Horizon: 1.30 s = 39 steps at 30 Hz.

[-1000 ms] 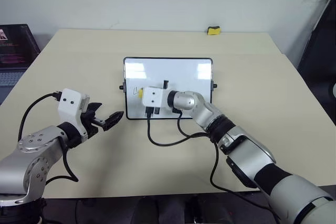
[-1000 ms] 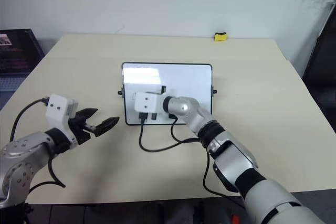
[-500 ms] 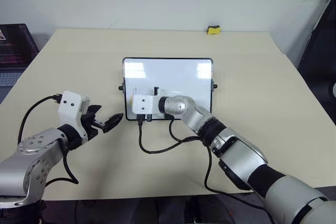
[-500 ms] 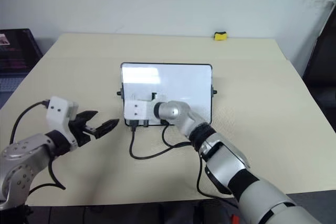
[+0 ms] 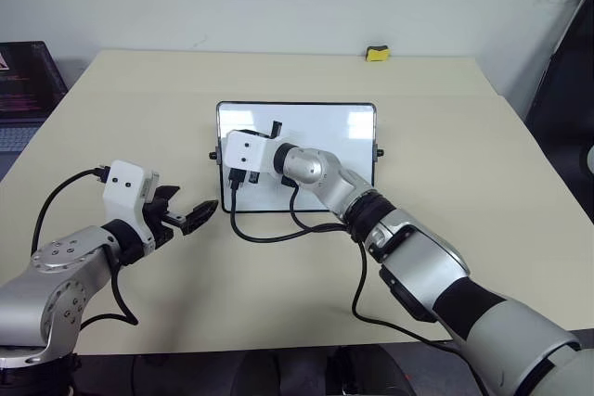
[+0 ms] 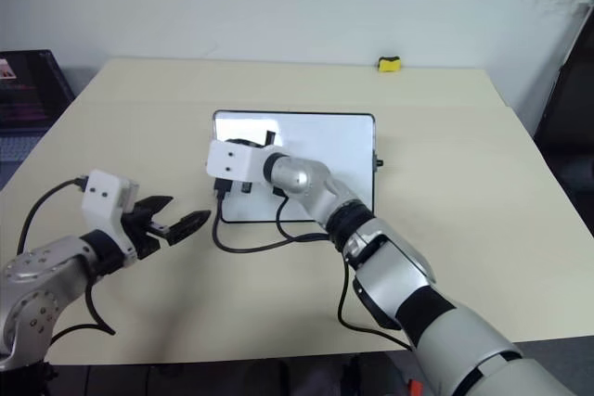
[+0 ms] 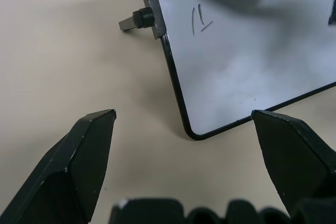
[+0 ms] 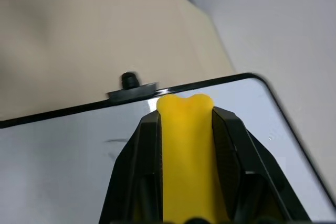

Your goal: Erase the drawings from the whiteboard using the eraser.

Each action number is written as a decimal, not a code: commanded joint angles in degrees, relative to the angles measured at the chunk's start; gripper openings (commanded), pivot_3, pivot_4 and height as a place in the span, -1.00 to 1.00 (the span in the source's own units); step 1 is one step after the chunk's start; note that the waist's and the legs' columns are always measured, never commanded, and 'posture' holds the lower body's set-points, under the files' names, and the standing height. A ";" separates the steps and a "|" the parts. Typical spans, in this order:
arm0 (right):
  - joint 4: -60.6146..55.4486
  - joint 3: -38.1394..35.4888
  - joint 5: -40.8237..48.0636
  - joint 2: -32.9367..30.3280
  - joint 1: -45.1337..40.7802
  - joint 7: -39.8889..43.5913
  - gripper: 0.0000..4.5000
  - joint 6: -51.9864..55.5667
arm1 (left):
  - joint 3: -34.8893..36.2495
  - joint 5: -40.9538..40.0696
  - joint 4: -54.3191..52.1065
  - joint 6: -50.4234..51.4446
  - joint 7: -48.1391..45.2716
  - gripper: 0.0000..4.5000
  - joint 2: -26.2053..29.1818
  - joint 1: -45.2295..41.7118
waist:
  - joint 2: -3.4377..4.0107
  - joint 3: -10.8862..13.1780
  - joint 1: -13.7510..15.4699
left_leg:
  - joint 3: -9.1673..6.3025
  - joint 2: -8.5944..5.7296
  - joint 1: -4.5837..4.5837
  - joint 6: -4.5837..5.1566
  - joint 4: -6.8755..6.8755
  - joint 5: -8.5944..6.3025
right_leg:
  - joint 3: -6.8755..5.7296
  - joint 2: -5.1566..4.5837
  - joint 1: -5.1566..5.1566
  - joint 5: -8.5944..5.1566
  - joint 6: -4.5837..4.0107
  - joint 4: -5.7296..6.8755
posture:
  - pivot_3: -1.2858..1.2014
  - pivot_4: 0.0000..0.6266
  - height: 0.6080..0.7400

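Observation:
The whiteboard (image 5: 325, 136) lies flat in the middle of the table, black-framed and glossy. My right gripper (image 8: 186, 116) is shut on the yellow eraser (image 8: 185, 145); it reaches over the board's left part, and the eraser's tip sits close to the left frame and its knob (image 8: 128, 80). What shows of the drawings (image 7: 198, 19) is a couple of thin black strokes near the left edge. My left gripper (image 5: 190, 210) hovers open over the table, just off the board's near left corner (image 7: 191, 132), with nothing between its fingers.
A small yellow object (image 5: 377, 53) lies at the table's far edge. The right wrist's black cable (image 5: 269, 232) loops on the table in front of the board. A laptop (image 5: 23, 81) stands off the table's left side.
My right gripper has swept left and toward the far side across the board with the eraser, from the near middle to the left part. The left arm has stayed still.

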 commanded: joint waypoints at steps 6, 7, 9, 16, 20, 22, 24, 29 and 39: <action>-1.83 2.48 -0.94 -0.45 3.06 8.50 -0.56 1.20 | 1.28 -0.27 -2.19 -0.38 0.14 1.00 0.37 -0.72 | 0.07 0.04 0.01 | -0.01 0.00 0.06 0.01 0.01 0.00 | -0.05 0.00 0.02 0.01 -0.01 0.13 | 0.03 -0.52 1.00; -1.84 1.85 -0.78 -0.36 2.57 7.11 -0.56 1.28 | 1.24 -0.28 -2.16 -0.38 0.12 1.00 0.38 -0.77 | 0.08 0.05 0.02 | -0.01 0.00 0.06 0.01 0.03 0.01 | -0.06 0.00 0.02 0.01 -0.01 0.15 | 0.03 -0.52 1.00; -1.55 0.72 -0.50 -0.28 1.38 4.38 -0.56 1.38 | 1.14 -0.27 -2.11 -0.38 0.10 1.00 0.40 -0.92 | 0.08 0.05 0.07 | -0.01 0.00 0.06 0.01 0.05 0.01 | -0.08 0.00 0.03 0.01 -0.01 0.15 | 0.03 -0.52 1.00; 0.55 -1.00 -0.39 -1.03 -1.17 -0.79 -0.56 1.81 | 1.04 -0.32 -2.12 -0.37 0.04 1.00 0.37 -1.03 | 0.07 0.04 0.11 | 0.00 -0.01 0.03 0.01 0.05 0.01 | -0.08 0.00 0.02 0.01 -0.01 0.11 | 0.03 -0.52 1.00; 1.05 0.02 -0.96 -1.52 -0.18 2.14 -0.56 1.99 | 1.01 -0.32 -2.12 -0.38 0.04 1.00 0.33 -1.05 | 0.01 0.01 0.09 | 0.01 -0.01 0.03 0.01 0.04 0.01 | -0.06 0.00 0.02 0.01 -0.01 0.10 | 0.03 -0.52 1.00; 0.91 0.90 -1.32 -1.70 0.85 4.67 -0.56 2.27 | 0.97 -0.30 -2.14 -0.41 0.02 1.00 0.33 -1.04 | 0.03 0.01 0.09 | 0.01 -0.01 0.04 0.01 0.04 0.01 | -0.06 0.00 0.03 0.01 -0.01 0.11 | 0.03 -0.52 1.00; 0.36 2.13 -1.78 -2.16 2.30 8.33 -0.56 2.43 | 0.95 -0.27 -2.10 -0.48 -0.05 1.00 0.35 -1.02 | 0.06 0.03 0.09 | 0.00 0.00 0.07 0.01 0.04 0.01 | -0.06 0.00 0.04 0.01 -0.01 0.13 | 0.03 -0.52 1.00; -1.70 2.58 -1.85 -2.68 3.31 10.59 -0.56 2.96 | 1.02 -0.27 -2.11 -0.51 -0.17 1.00 0.39 -0.93 | 0.06 0.02 0.09 | 0.00 -0.01 0.09 0.02 0.06 0.02 | -0.08 0.00 0.07 0.01 -0.01 0.17 | 0.03 -0.52 1.00; 0.78 -1.25 -0.86 -4.10 -1.49 1.05 -0.56 2.63 | 1.12 -0.25 -2.13 -0.49 -0.32 1.00 0.54 -0.89 | 0.07 0.03 0.30 | -0.02 -0.03 0.05 0.01 0.08 0.03 | -0.11 0.00 0.06 0.02 -0.01 0.15 | 0.03 -0.52 1.00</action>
